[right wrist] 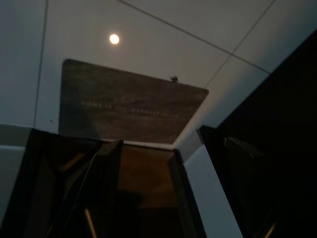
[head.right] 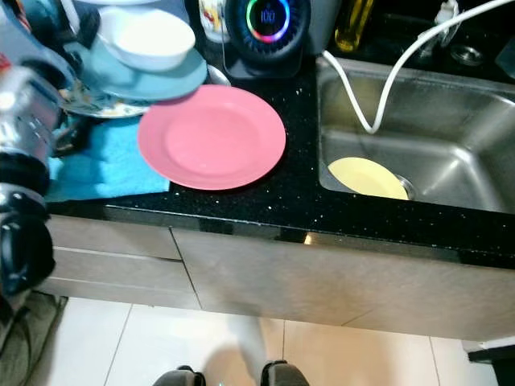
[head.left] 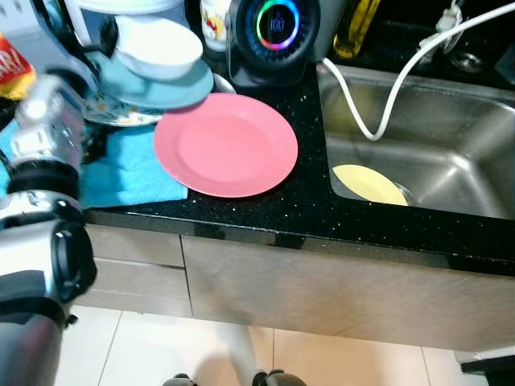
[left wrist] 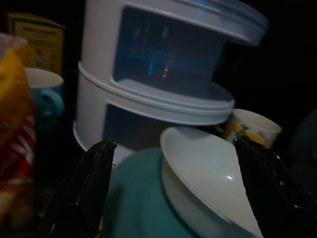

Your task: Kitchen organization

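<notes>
Head views: left arm raised over the counter's left end; ahead of its wrist stands a stack of a white bowl on a teal plate on a patterned plate, with a blue cloth just below it; beyond the stack, further from the arm, a pink plate lies flat on the black counter, and well past that a yellow plate leans in the steel sink, under a white cable. Left wrist view: left gripper spread wide, empty, its two black fingers flanking the white bowl and teal plate directly ahead; behind these a white tiered container, a printed cup and a blue mug. Right wrist view: right gripper spread, idle, aimed down at floor tiles and a brown mat. Progress, as judged: early; nothing held, the pink and yellow plates not yet stacked
</notes>
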Robot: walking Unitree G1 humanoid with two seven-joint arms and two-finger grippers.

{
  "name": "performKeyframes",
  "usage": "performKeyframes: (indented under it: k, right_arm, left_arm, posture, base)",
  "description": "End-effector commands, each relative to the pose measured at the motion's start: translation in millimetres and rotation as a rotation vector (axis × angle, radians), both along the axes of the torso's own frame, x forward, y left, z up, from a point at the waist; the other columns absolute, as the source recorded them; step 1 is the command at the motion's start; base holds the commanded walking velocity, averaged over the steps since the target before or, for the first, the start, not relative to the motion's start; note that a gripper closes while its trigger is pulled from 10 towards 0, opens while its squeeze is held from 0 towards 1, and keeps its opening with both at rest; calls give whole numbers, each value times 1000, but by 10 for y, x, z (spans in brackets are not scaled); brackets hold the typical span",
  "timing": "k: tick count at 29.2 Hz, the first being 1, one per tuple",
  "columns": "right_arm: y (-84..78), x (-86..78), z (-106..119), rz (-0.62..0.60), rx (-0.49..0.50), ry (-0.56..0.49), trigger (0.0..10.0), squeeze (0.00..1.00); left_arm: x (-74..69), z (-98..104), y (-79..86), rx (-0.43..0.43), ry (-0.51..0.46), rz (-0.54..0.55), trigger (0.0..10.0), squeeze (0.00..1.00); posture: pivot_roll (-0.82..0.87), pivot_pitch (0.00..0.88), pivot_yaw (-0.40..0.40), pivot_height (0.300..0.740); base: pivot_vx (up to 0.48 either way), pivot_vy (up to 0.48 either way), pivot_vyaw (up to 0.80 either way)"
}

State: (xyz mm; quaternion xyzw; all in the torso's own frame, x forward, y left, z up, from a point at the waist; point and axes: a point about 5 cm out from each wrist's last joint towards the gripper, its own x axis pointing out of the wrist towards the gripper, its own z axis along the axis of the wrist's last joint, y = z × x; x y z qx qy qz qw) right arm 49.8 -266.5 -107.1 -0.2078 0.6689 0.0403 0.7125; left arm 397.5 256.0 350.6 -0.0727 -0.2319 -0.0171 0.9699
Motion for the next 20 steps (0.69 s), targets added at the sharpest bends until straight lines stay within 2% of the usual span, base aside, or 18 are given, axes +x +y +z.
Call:
performKeyframes:
  k: [1, 4, 9, 12, 19, 20]
  right_arm:
    - [-44, -87, 4, 13, -9, 23, 10000, 0]
    - [-53, -76, 9, 19, -11, 21, 10000, 0]
    - [-48, -16, 14, 40, -11, 11, 10000, 0]
    - [-32, 0, 11, 45, -8, 9, 10000, 0]
    - [-2, 4, 2, 52, -2, 10, 10000, 0]
    - [1, -4, 0, 54, -1, 13, 10000, 0]
  left_arm:
    - [-10, 52, 78, 33, 20, 44, 10000, 0]
    - [-13, 90, 106, 38, 26, 60, 10000, 0]
    - [2, 234, 156, -110, 85, 37, 10000, 0]
    - [8, 257, 166, -153, 115, 32, 10000, 0]
    - [20, 305, 121, -123, 155, -10, 10000, 0]
    - [39, 313, 43, -90, 163, -56, 10000, 0]
  posture:
    - [30, 224, -79, 740]
    - [29, 227, -81, 740]
    - [35, 236, -81, 740]
    - [36, 237, -81, 740]
    - [37, 236, -82, 740]
    - [36, 237, -79, 740]
  base:
    - [0, 0, 0]
    - [0, 0, 0]
    - [0, 0, 0]
    - [0, 0, 0]
    - [0, 0, 0]
    - [0, 0, 0]
